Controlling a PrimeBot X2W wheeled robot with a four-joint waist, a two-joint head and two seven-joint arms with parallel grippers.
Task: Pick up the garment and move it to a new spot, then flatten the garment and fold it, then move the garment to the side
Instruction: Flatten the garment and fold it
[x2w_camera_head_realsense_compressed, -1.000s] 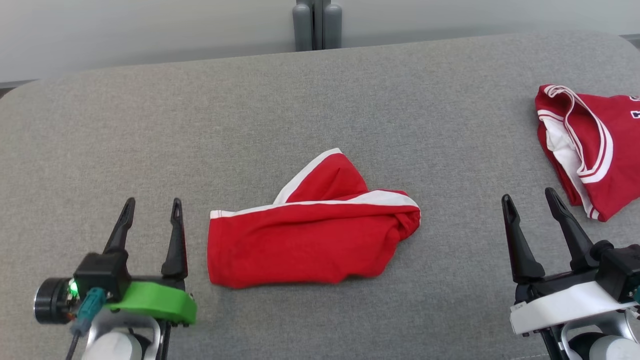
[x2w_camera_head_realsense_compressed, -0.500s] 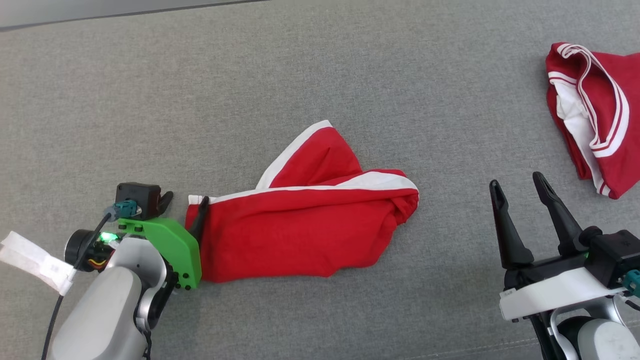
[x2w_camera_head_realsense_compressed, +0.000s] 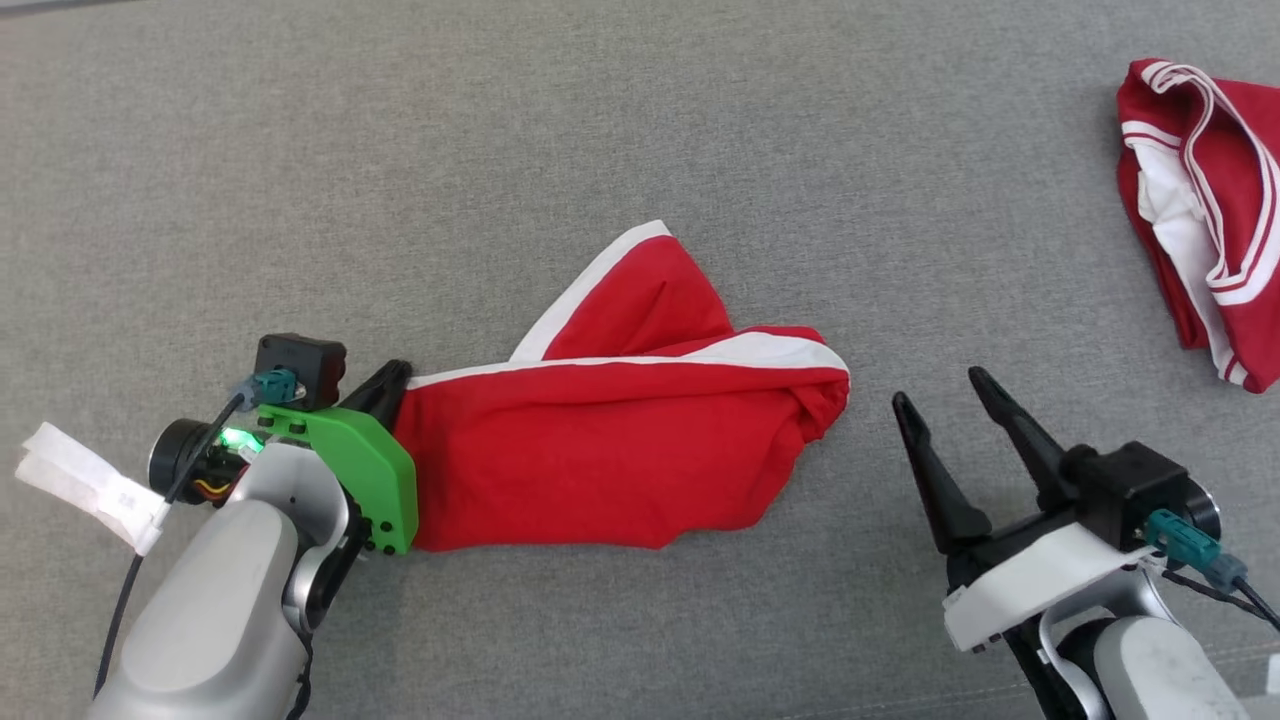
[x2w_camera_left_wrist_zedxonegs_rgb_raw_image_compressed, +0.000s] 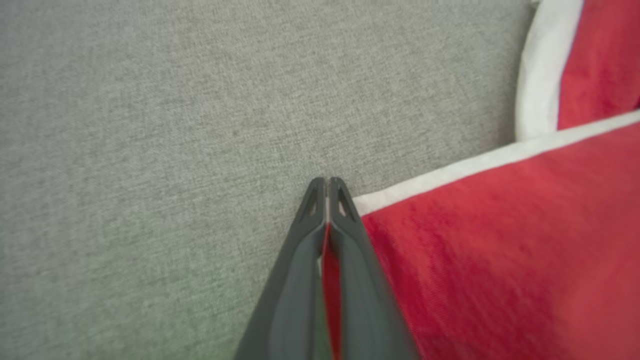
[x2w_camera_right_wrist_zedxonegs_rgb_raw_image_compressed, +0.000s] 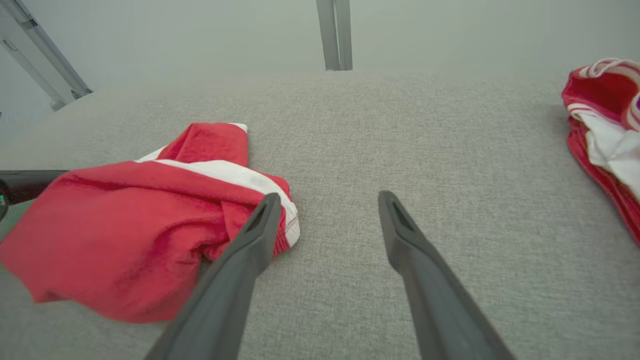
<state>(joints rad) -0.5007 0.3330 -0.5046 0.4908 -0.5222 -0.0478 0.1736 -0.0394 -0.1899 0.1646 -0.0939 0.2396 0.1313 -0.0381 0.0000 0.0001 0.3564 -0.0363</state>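
We saw the red cloth garment with white bands (x2w_camera_head_realsense_compressed: 610, 460) lying crumpled near the middle of the desk (x2w_camera_head_realsense_compressed: 600, 130), its long side running left to right. Its left edge was fairly straight. Its right end was bunched into a rounded roll, and a loose flap with a white border pointed toward the far side.

The left tool (x2w_camera_head_realsense_compressed: 392, 385) was clenched on the upper left corner of the garment, where the white band ended. In the left wrist view we saw a sliver of red cloth pinched between its two dark fingers (x2w_camera_left_wrist_zedxonegs_rgb_raw_image_compressed: 295, 280), whose tips met just past the band. The right tool (x2w_camera_head_realsense_compressed: 937, 385) stood released with its fingers spread wide, just beside the bunched right end and apart from it in the head view.

We noted broad open desk on the far side of the garment and to its far left. There was a narrower strip on the near side, where the pale forearms came in. To the right, open surface lay between the right tool and a second red garment with white stripes (x2w_camera_head_realsense_compressed: 1200, 200), which was heaped well apart at the far right and cut by the head view's edge.

The desk wore a flat grey woven covering. In the right wrist view we saw its far edge curve round at the left. Beyond that edge stood a pale wall, a grey upright post (x2w_camera_right_wrist_zedxonegs_rgb_raw_image_compressed: 335, 35) and slanted metal bars (x2w_camera_right_wrist_zedxonegs_rgb_raw_image_compressed: 45, 65).
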